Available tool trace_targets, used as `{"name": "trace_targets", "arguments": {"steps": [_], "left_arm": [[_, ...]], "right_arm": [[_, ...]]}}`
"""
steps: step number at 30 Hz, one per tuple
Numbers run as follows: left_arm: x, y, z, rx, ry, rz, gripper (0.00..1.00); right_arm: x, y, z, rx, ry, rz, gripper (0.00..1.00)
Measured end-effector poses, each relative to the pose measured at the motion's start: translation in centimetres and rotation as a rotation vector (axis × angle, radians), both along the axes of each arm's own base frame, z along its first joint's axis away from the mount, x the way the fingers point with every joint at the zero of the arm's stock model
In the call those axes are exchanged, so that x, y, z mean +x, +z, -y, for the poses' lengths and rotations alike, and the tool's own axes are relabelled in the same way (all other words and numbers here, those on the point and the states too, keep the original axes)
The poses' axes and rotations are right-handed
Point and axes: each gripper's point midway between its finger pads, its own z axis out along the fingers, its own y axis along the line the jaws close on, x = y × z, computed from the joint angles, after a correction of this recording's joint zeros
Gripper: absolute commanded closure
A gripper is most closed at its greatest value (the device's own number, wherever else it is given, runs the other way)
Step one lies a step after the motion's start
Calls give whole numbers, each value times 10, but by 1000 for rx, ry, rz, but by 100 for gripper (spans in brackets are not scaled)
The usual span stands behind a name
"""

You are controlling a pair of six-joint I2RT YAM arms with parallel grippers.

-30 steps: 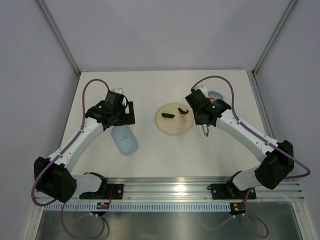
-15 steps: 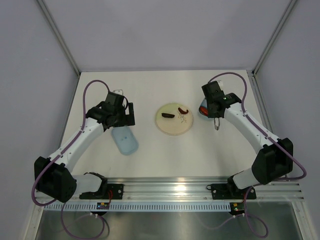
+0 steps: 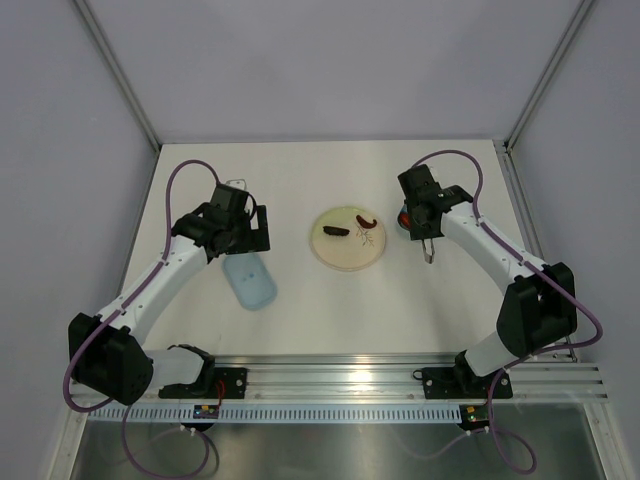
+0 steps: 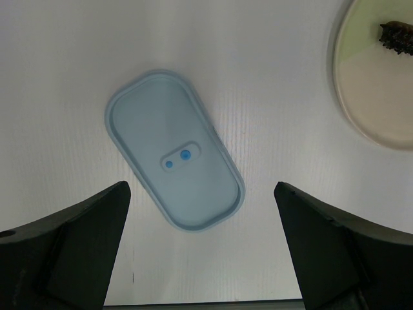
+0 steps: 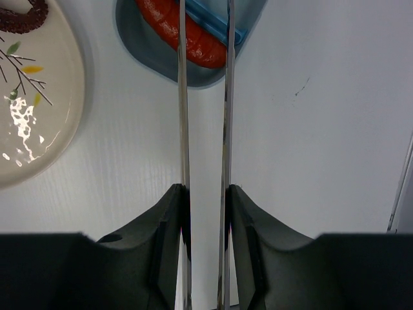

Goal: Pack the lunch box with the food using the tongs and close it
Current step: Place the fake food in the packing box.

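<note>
White worktop inside grey walls carries a plate at centre with a dark piece and a red piece. Left hand hangs released above the lid, which lies flat left of the plate. Right hand is clenched on the tongs; their arms reach over the box, just right of the plate, where a sausage lies.

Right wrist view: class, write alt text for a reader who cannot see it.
The right fingers clamp the silver tongs, whose arms reach up over a red sausage in the pale-blue lunch box. A pale-yellow plate with a dark food piece sits at left.
</note>
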Motion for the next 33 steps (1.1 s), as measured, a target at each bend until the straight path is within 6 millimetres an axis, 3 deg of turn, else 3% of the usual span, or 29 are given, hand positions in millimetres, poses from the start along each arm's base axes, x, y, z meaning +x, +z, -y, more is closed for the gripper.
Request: {"name": "trace_targets", "arguments": {"steps": [2, 12, 24, 33], "left_arm": [[0, 0, 0, 1, 0, 0, 1], [0, 0, 0, 3, -3, 0, 1], [0, 0, 0, 4, -3, 0, 1], [0, 0, 0, 4, -3, 0, 1]], "right_arm": [[0, 0, 0, 1, 0, -1, 63], [2, -14, -3, -6, 4, -38, 52], [4, -14, -3, -5, 3, -35, 51], [12, 6, -6, 19, 3, 21, 53]]}}
